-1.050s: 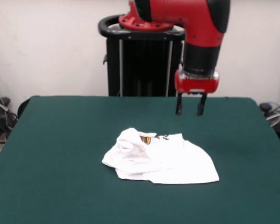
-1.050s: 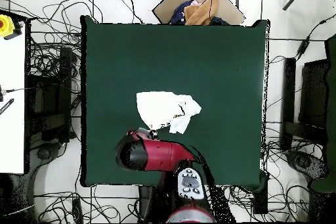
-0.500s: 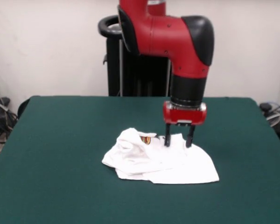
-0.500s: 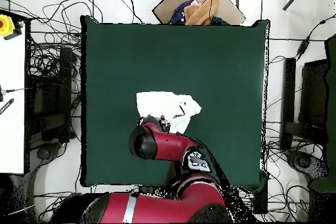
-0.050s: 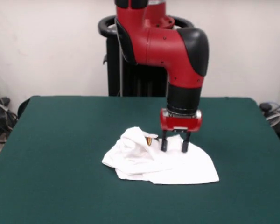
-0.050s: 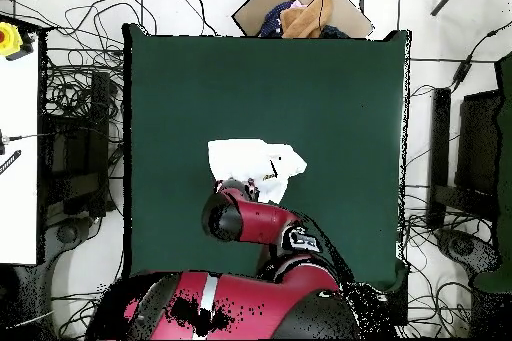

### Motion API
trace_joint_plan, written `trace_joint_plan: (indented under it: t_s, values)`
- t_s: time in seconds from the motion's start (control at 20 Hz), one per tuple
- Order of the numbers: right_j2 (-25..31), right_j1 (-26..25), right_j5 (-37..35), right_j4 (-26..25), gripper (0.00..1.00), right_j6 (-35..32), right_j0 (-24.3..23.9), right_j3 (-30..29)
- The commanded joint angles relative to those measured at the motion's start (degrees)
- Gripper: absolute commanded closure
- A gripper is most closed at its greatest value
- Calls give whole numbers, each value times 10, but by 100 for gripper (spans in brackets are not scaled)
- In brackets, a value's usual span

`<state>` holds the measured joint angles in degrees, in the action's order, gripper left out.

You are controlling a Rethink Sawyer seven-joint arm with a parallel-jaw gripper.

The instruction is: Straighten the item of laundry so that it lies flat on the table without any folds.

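The shirt point(image 5: 158, 161) lies bunched near the middle of the table point(image 5: 60, 154), so nearly all of the work is left. One lobe spreads fairly flat out to the side of the jaws and toward the table's front edge, ending in a squared corner. The other side is heaped into a rumpled mound with overlapping folds, and only a scrap of the orange print shows just beside the nearer finger. Nothing is lifted or pulled straight yet. In my judgement this is the reach for a first grasp, with the whole unfolding and smoothing to follow.

The gripper point(image 5: 173, 148) stands upright over the shirt's rear edge, its fingers parted and empty, their tips down at the cloth or touching it; the front view does not settle which. From above, the arm point(image 6: 250, 222) covers that edge of the shirt point(image 6: 250, 162), so the contact cannot be checked there either.

Against the frame half a second back, the gripper is a little lower and slightly closer to the mound. The heaped fold beside it has changed shape a touch, its peak now higher, which hints the tips have begun to press the cloth
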<state>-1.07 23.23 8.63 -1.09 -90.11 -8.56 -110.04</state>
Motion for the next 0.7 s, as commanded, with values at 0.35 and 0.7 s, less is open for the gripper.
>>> trace_joint_plan:
  t_s: [0.35,0.7]
  values:
    - [29,-148,41,-10,100,-79,2,124]
    - [-31,-35,-37,52,100,-119,76,53]
